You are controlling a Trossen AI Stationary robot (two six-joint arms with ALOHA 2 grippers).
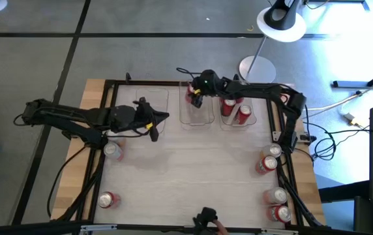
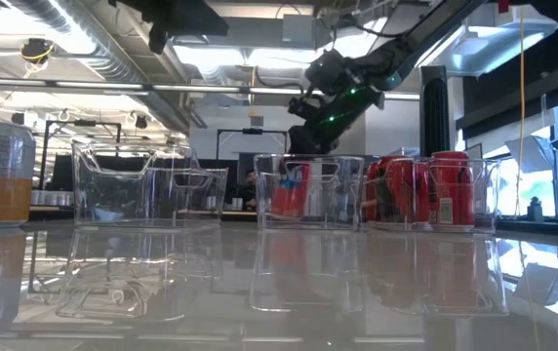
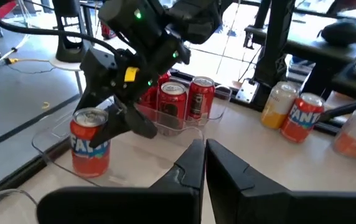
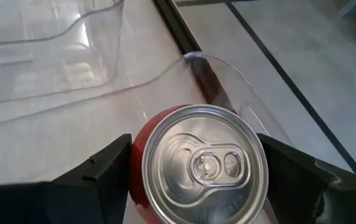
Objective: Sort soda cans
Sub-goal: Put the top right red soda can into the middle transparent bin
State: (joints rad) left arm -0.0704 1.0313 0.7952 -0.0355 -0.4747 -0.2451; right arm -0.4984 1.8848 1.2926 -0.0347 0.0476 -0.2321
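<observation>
Right gripper (image 4: 190, 171) straddles a round, silver-topped red can (image 4: 200, 165) — clear plastic bin (image 4: 240, 81).

Red Fanta can (image 4: 198, 163) stands upright, silver top up, inside the middle clear bin (image 1: 196, 116). Three more red cans (image 1: 235, 109) crowd the bin just right. Others scattered around.

Three clear bins (image 1: 197, 112) in a row at the table's (image 1: 186, 170) far edge. Cans: one in the middle bin (image 1: 193, 96), three in the right bin (image 1: 238, 112), three loose left of the bins (image 1: 113, 151), four loose right (image 1: 267, 163). Eleven cans total.
</observation>
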